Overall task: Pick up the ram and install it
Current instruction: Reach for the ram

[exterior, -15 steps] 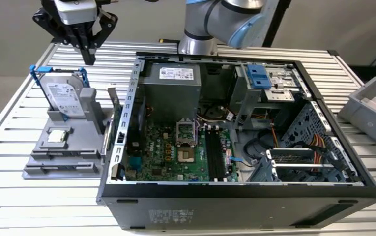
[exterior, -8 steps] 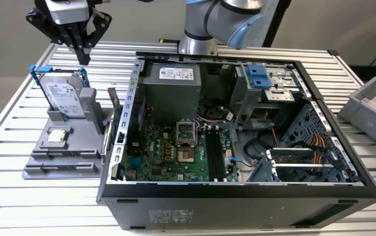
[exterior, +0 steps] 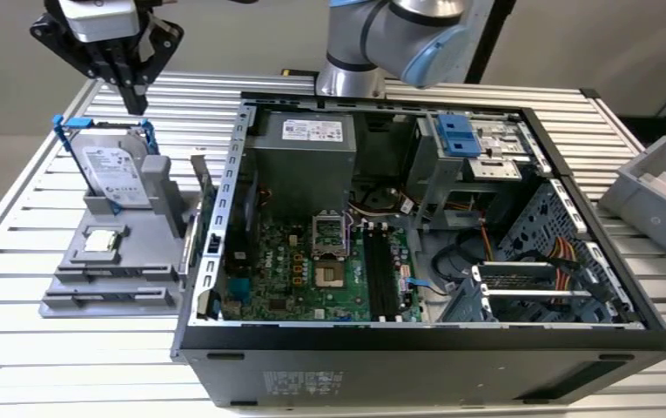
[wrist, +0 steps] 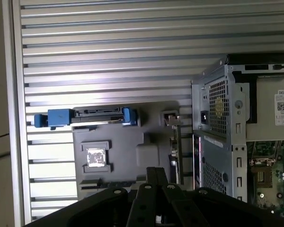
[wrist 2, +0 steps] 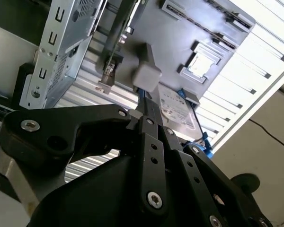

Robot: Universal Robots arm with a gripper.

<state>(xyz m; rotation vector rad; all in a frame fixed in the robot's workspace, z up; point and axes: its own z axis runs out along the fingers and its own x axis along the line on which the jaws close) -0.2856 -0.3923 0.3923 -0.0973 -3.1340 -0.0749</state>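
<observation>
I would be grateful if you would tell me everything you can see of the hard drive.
The hard drive is a flat silver metal slab with a white label on its face, clipped in a blue plastic frame. It stands upright on edge in a slot of the grey holder, at the exterior view's left of the case. The shut tool hangs just above it, seemingly without touching.

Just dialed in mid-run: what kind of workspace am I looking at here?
Likely a robotics lab bench set up for PC assembly: an open desktop computer case lies on a slatted metal table, beside a grey fixture holding a hard drive, with a parts bin nearby.
</observation>
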